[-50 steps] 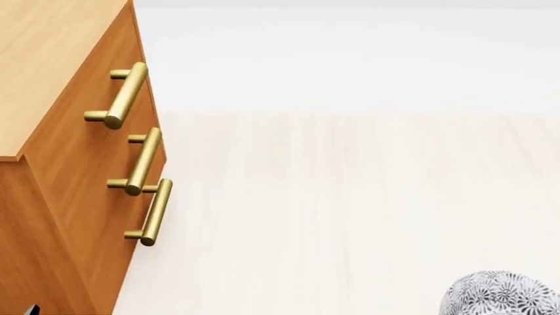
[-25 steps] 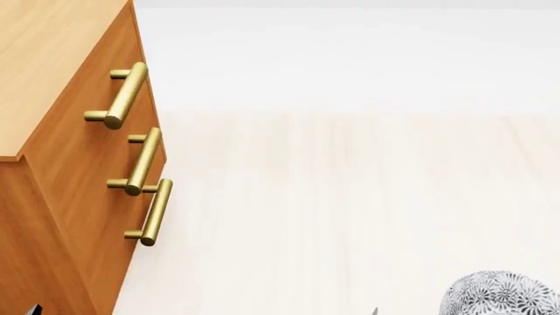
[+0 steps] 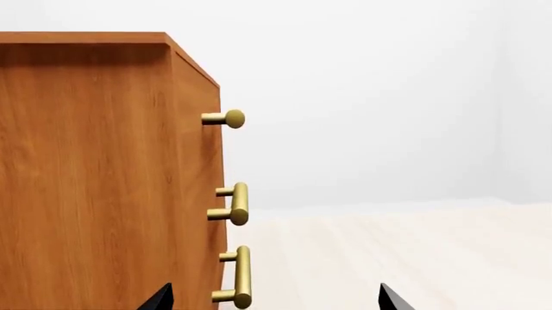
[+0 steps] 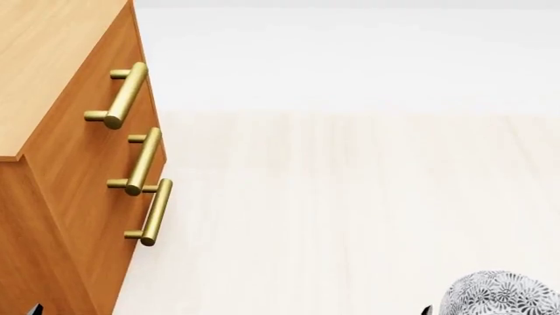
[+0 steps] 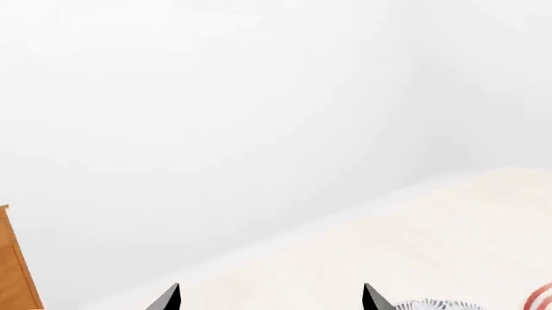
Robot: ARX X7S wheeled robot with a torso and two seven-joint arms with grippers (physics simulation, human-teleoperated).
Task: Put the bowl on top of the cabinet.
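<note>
Left fingers (image 3: 161, 298) spread wide, empty, beside cabinet (image 3: 95, 181). Right fingers (image 5: 170, 299) likewise apart, holding nothing. Bowl (image 4: 500, 293), grey floral pattern, sits on pale floor (image 4: 350, 197), well apart from cabinet.

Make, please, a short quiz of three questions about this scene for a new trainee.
1. True or false: the bowl already sits on top of the cabinet.
2. How many brass handles show on the cabinet front in the head view?
3. The fingertips of the left gripper are: A) spread apart with nothing between them, B) shut on the bowl, C) shut on a handle.

Key: 1. False; it is on the pale floor, at the lower right of the head view. 2. Three. 3. A.
</note>
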